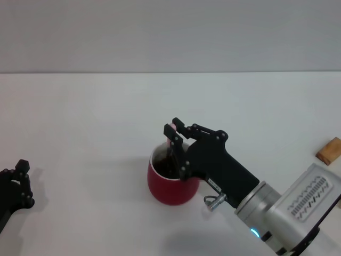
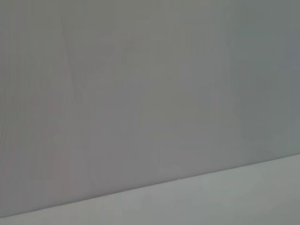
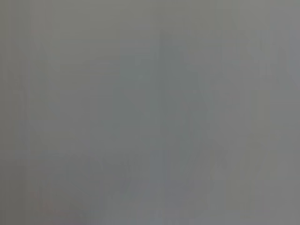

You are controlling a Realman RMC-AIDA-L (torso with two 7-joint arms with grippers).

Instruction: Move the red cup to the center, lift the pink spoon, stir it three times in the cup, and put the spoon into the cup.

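White desk, grey wall. My right pincer pinches the light, thin pink spoon near its tip, over the heavy, breakable red cup. Left pincer sits lower left; it is shut on nothing.

Cup: squat, rounded deep-red ceramic mug at lower centre, smooth glazed wall with a soft sheen.
Spoon: thin pink plastic-looking spoon, smooth rounded tip showing above the mug.
Right gripper: matt black plastic-looking housing; brushed silver metal wrist at lower right.
Left gripper: matt black, lower left edge.
Table: smooth matt white surface.
Block: small tan wooden block, right edge, dull finish.
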